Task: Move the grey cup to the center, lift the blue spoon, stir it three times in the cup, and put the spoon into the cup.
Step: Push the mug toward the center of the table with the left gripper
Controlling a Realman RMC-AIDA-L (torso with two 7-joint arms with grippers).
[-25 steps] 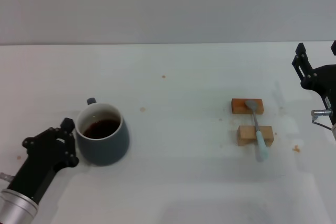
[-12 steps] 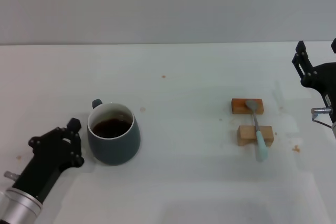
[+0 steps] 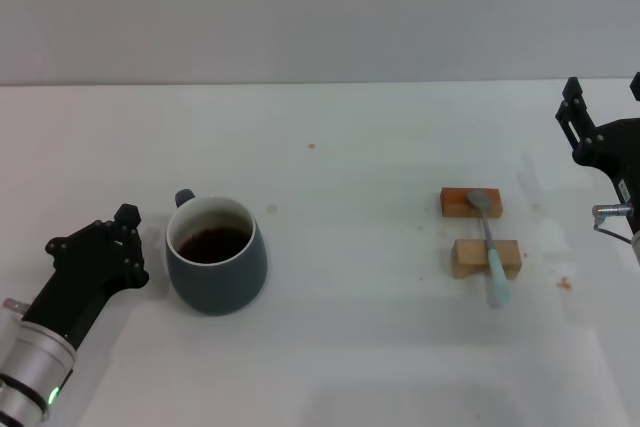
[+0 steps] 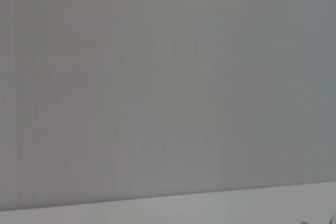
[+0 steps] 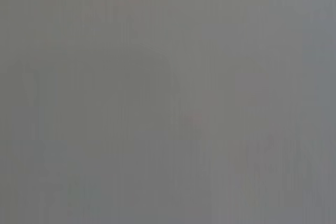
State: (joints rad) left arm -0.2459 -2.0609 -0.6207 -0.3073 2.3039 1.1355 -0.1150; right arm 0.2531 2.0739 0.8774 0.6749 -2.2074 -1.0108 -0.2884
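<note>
Left gripper [image 3: 128, 247] low at near left, just beside the grey cup [image 3: 215, 255], a gap between them; finger state not discernible. Cup left of centre. Blue spoon [image 3: 489, 245] across two wooden blocks [image 3: 485, 258], right. Right gripper [image 3: 600, 112] parked far right.

The left gripper [image 3: 122, 242] shows only its dark back, so the state of its grip cannot be told; the right gripper [image 3: 600, 132] is cut off by the head view's edge; the right wrist view shows only grey blur; the left wrist view shows little beyond blank wall.
</note>
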